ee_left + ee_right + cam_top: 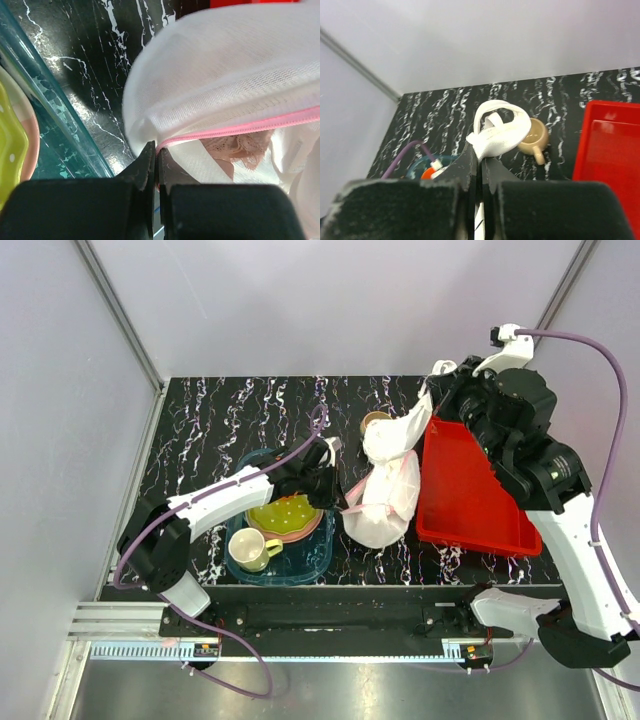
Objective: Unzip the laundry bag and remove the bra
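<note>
The laundry bag [385, 490], a white mesh pouch with pink zip edging [240, 129], hangs stretched between my two grippers in front of the red tray. My left gripper [157, 150] is shut on the end of the pink zip at the bag's lower left; it shows in the top view [338, 502]. My right gripper [481, 156] is shut on a white fabric loop [497, 131] at the bag's top and holds it raised [425, 412]. The bra [235, 147] shows as pale pink lace inside the bag, just under the zip line.
A red tray [470, 495] lies right of the bag. A teal tray [300, 565] at the left holds a yellow-green plate [283, 512] and a yellow mug [250, 551]. A tan cup [375, 422] stands behind the bag. Walls enclose the table.
</note>
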{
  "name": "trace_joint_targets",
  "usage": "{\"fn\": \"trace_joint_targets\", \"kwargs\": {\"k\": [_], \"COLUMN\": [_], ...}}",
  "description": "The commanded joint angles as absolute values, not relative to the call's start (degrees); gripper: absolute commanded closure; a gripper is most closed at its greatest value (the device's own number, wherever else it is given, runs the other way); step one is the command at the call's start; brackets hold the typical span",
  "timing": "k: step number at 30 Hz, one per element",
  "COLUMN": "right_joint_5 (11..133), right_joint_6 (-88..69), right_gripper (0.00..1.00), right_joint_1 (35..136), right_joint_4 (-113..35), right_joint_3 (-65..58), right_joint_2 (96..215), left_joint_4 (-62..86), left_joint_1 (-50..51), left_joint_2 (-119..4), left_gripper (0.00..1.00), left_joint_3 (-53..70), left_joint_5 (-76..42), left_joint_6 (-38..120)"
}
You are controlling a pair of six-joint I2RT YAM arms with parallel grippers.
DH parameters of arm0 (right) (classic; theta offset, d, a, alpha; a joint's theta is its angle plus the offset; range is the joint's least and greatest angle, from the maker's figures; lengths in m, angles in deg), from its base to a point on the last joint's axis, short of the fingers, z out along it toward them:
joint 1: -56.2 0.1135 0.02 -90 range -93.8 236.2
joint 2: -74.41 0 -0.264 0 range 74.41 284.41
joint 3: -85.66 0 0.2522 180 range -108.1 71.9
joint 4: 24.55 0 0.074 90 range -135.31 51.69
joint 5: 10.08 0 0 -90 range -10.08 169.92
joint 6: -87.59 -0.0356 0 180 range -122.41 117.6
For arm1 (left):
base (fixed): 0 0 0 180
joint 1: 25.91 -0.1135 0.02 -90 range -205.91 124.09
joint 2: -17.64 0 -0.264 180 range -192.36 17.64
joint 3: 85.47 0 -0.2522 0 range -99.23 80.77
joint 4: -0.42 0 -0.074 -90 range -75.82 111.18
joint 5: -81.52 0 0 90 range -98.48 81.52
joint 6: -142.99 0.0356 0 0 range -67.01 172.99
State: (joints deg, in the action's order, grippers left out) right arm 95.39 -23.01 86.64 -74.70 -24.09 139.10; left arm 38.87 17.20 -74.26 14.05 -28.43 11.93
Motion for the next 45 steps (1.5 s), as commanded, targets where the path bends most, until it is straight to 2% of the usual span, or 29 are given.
{"fn": "trace_joint_targets", "kwargs": {"k": [1, 13, 17, 24, 28, 32, 34, 39, 45], "right_joint_5": [101.98, 97.6, 84.1, 77.82, 84.64, 102.19, 105.66, 104.8, 102.95], "right_joint_6": [-18.49, -23.14, -29.98, -34.57, -29.93, -20.19, -17.54, -18.93, -21.82], "right_gripper": [1.0, 1.0, 1.0, 1.0, 1.0, 1.0, 1.0, 1.0, 1.0], "right_joint_1": [84.41, 83.53, 83.45, 83.62, 83.53, 83.18, 80.82, 69.85, 62.28], "right_joint_4": [-71.71, -67.16, -61.17, -58.0, -62.29, -66.0, -66.26, -68.19, -68.55], "right_joint_3": [-30.32, -31.03, -26.21, -22.5, -26.18, -28.39, -27.08, -21.9, -12.75], "right_joint_2": [139.62, 141.03, 141.38, 142.35, 141.39, 139.89, 139.8, 140.33, 141.12], "left_joint_4": [37.91, 37.21, 35.9, 35.89, 37.12, 38.09, 38.44, 38.88, 39.06], "left_joint_1": [17.77, 22.51, 24.27, 24.98, 24.98, 24.89, 24.89, 24.8, 24.89], "left_joint_2": [-73.5, -79.13, -81.15, -82.38, -83.17, -80.63, -79.84, -78.96, -76.59], "left_gripper": [1.0, 1.0, 1.0, 1.0, 1.0, 1.0, 1.0, 1.0, 1.0], "left_joint_3": [11.34, 6.94, 5.71, 1.93, 1.75, 3.59, 4.56, 5.0, 5.44], "left_joint_5": [-29.75, -30.1, -30.8, -30.28, -30.19, -28.17, -27.38, -28.35, -27.2], "left_joint_6": [11.6, 11.25, 10.1, 10.28, 10.8, 11.59, 11.77, 11.86, 11.68]}}
